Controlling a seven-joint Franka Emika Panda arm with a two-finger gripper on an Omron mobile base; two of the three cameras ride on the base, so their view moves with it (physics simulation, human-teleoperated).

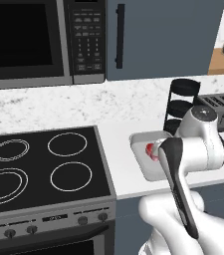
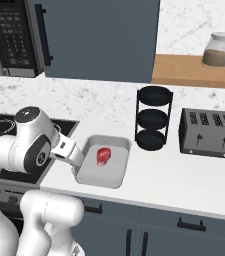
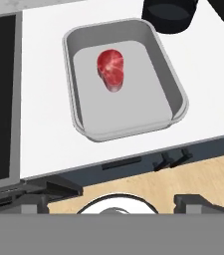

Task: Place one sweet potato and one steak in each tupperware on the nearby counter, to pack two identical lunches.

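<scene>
White worktop over dark blue-grey cabinets, marble backsplash behind, black stove on one side. One grey tupperware sits on the worktop near the stove edge, below and ahead of the claw. A single red steak lies flat inside it, toward its far end. Claw hangs above the worktop's front edge, jaws spread wide, nothing between them. Beyond the tupperware, past the claw's reach line: a black three-tier stand, then a dark toaster. Jar on a wooden shelf above.
</scene>
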